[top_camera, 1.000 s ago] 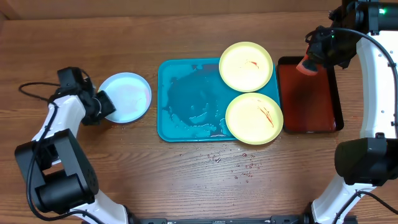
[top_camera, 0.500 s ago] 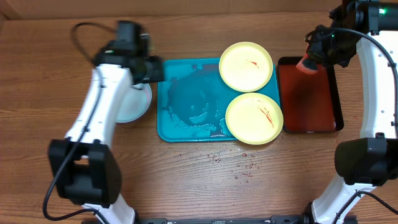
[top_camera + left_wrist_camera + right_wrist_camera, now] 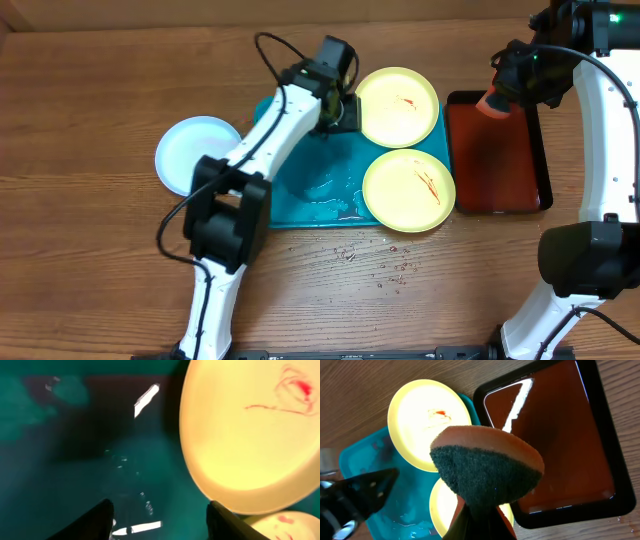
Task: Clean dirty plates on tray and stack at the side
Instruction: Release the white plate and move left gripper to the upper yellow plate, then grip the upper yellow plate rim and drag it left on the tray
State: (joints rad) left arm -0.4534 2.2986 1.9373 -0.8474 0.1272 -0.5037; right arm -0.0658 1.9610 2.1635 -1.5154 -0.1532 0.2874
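Note:
The turquoise tray (image 3: 290, 205) lies mid-table, wet with foam. Two pale yellow plates with red smears lie on its right side: one at the back (image 3: 396, 106), also in the left wrist view (image 3: 250, 435), and one at the front (image 3: 408, 190). The white plate (image 3: 180, 155) lies on the table left of the tray. My left gripper (image 3: 340, 115) is open and empty, low over the wet tray (image 3: 100, 460), just left of the back plate. My right gripper (image 3: 497, 100) is shut on an orange sponge (image 3: 485, 467) with a dark scouring face, held over the dark red tray (image 3: 500, 160).
The dark red tray with black rim holds liquid, right of the turquoise tray. Water drops (image 3: 385, 270) lie on the wood in front of the trays. The left arm (image 3: 260, 150) stretches across the tray's left part.
My left arm has swung from the white plate at the left across the tray to the back yellow plate. The white plate lies uncovered. The right arm has not moved.

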